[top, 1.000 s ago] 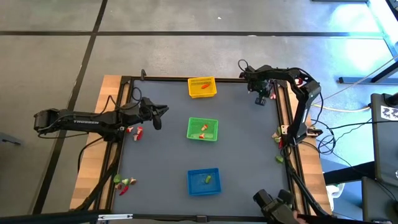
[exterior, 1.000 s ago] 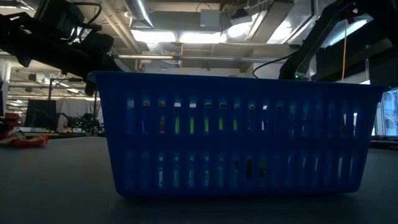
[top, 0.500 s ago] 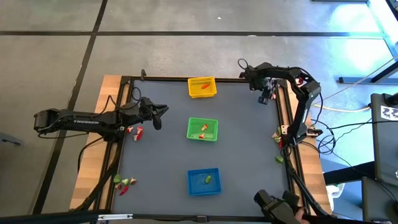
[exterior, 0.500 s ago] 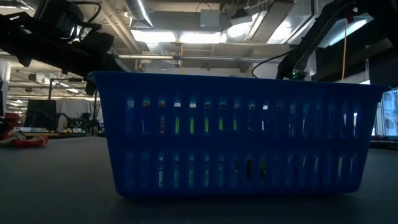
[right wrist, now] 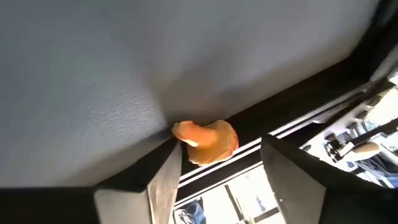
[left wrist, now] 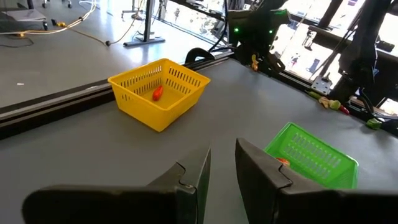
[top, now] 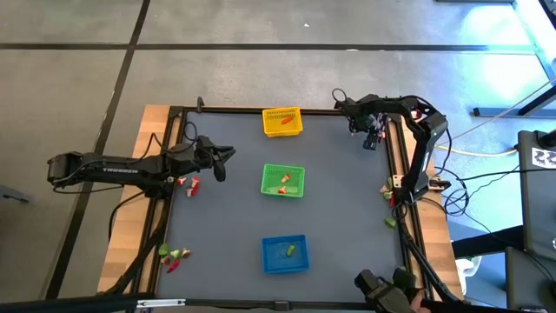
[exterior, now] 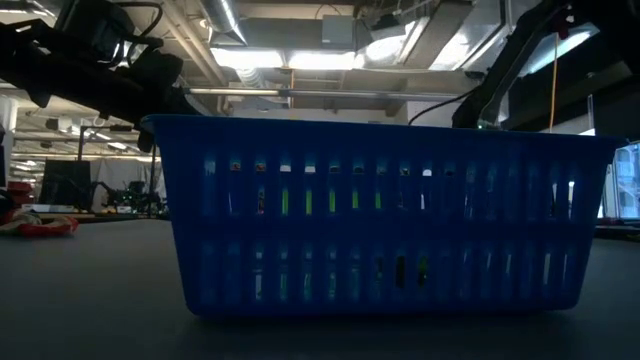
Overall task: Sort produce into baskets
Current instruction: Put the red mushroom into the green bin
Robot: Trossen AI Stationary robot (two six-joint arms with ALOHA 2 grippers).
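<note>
Yellow basket (top: 282,122) at the table's far edge: one orange-red piece (left wrist: 158,93) inside. Green basket (top: 283,180) mid-table: red and light pieces. Blue basket (top: 285,253) near edge: a green piece (top: 291,249). All three are rectangular, slotted plastic mesh. Loose produce (top: 174,256) lies at the left side of the matte grey table (top: 234,217).

Right gripper (top: 372,137) at the far right corner, fingers apart, a lumpy orange piece (right wrist: 206,142) touching one finger; grip not confirmed. Left gripper (top: 219,163) left of the green basket, fingers slightly parted, nothing between.
</note>
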